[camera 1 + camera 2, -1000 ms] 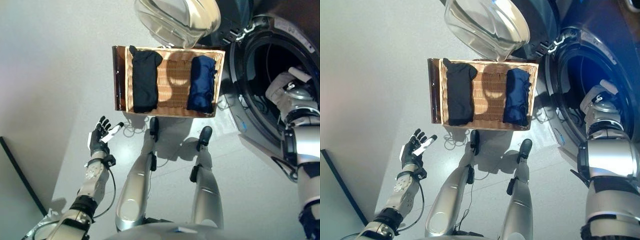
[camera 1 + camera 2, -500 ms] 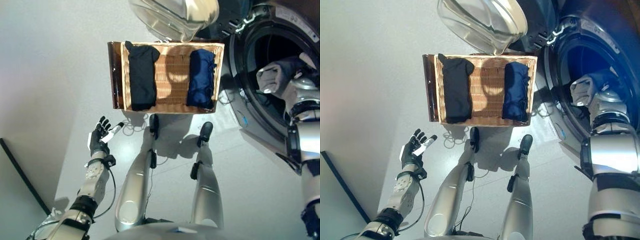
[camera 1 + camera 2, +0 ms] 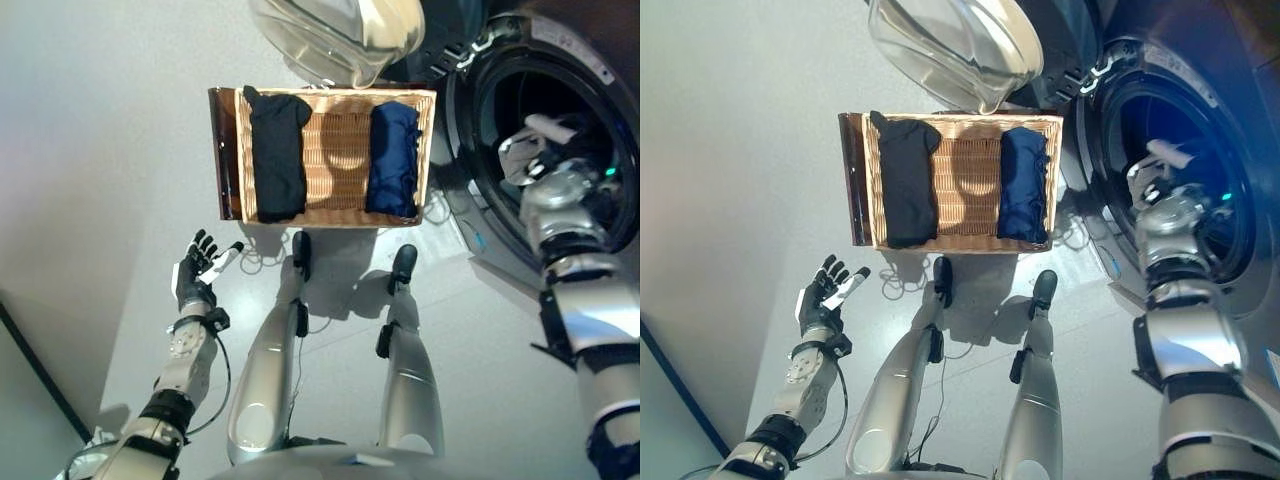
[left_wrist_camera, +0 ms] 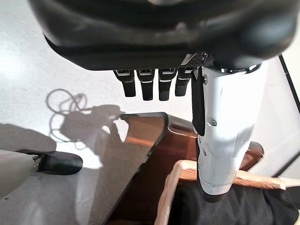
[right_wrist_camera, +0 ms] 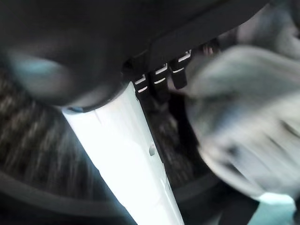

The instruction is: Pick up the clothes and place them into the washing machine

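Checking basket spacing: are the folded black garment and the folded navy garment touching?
Apart. The left eye view shows bare wicker between the folded black garment and the folded navy garment.

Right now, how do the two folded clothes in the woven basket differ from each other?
The black folded garment lies at the robot's left end of the woven wicker basket; the navy blue folded garment lies at its right end, nearer the washing machine. The black one reaches farther along the basket. Both lie flat, apart, untouched by either hand.

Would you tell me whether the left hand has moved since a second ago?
No: the left hand remains open below the wicker basket's near left corner.
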